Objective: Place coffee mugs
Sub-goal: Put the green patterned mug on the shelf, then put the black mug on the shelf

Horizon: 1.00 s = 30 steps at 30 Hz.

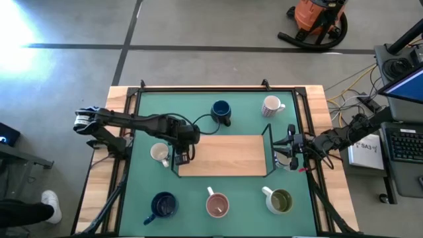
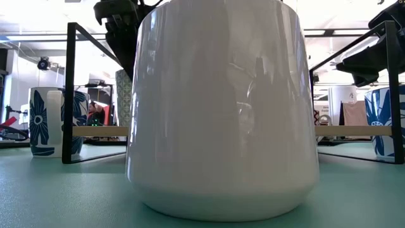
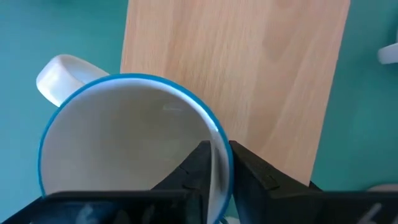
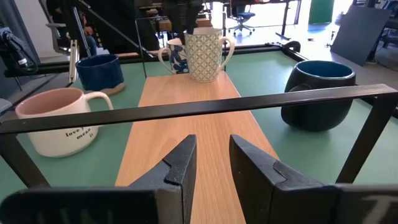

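Note:
My left gripper (image 3: 214, 155) is shut on a lattice-patterned mug with a blue rim (image 3: 124, 143), over the left end of the wooden board (image 1: 228, 155). The right wrist view shows that mug (image 4: 205, 53) upright at the board's far end. My right gripper (image 4: 211, 162) is open and hovers at the board's right end (image 1: 283, 147), touching nothing. Standing on the green mat are a cream mug (image 1: 159, 153), a dark navy mug (image 1: 221, 111), a white mug (image 1: 271, 106), a navy mug (image 1: 163, 205), a pink mug (image 1: 217, 203) and an olive-lined mug (image 1: 280, 200). My left gripper pinches the mug's wall at the rim (image 3: 217, 134), on the side away from the handle (image 3: 59, 74), with one finger inside (image 3: 196, 165) and one outside (image 3: 249, 168). The fingers come from above, pointing down. The mug is upright; I cannot tell whether its base touches the board.
A black wire frame (image 4: 205, 106) rises around the board, and one of its bars crosses just ahead of my right gripper. A blue floral mug (image 1: 285, 162) sits beside that gripper. A large pale mug (image 2: 221, 107) fills the low view. The board's middle (image 4: 199, 118) is bare.

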{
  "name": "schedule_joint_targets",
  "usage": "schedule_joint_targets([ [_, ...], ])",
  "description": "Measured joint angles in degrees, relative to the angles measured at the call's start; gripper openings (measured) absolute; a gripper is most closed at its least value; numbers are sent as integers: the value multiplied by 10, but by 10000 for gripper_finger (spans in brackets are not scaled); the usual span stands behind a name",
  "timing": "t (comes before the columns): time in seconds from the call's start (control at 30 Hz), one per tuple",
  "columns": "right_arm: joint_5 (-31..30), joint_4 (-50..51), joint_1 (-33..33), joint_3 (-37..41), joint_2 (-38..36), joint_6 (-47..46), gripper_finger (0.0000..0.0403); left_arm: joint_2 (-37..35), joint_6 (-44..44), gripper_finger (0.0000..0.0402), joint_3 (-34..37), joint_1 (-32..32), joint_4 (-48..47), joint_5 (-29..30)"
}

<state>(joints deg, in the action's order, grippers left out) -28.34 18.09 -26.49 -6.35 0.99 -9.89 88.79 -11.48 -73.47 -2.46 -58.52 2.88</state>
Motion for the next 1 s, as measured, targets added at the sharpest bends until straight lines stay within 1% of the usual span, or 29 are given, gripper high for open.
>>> schedule_joint_targets([
  [0.23, 0, 0, 0, 0, 0, 0, 86, -2, -1, 84, -2, -1, -3, 0],
  [0.43, 0, 0, 0, 0, 0, 0, 86, -2, 17, 110, -42, -1, -7, 16],
  [0.5, 0, 0, 0, 0, 0, 0, 86, -2, 37, 114, -54, -1, -7, 25],
  [0.57, 0, 0, 0, 0, 0, 0, 86, -2, 77, 116, -60, -1, 1, 35],
  [0.7, 0, 0, 0, 0, 0, 0, 86, -2, 179, 116, -57, 1, 48, 57],
  [0.77, 0, 0, 0, 0, 0, 0, 86, 0, 213, 116, -53, 6, 78, 64],
  [0.9, 0, 0, 0, 0, 0, 0, 86, 15, 255, 116, -51, 27, 129, 67],
  [1.0, 0, 0, 0, 0, 0, 0, 86, 33, 264, 116, -54, 45, 159, 67],
])
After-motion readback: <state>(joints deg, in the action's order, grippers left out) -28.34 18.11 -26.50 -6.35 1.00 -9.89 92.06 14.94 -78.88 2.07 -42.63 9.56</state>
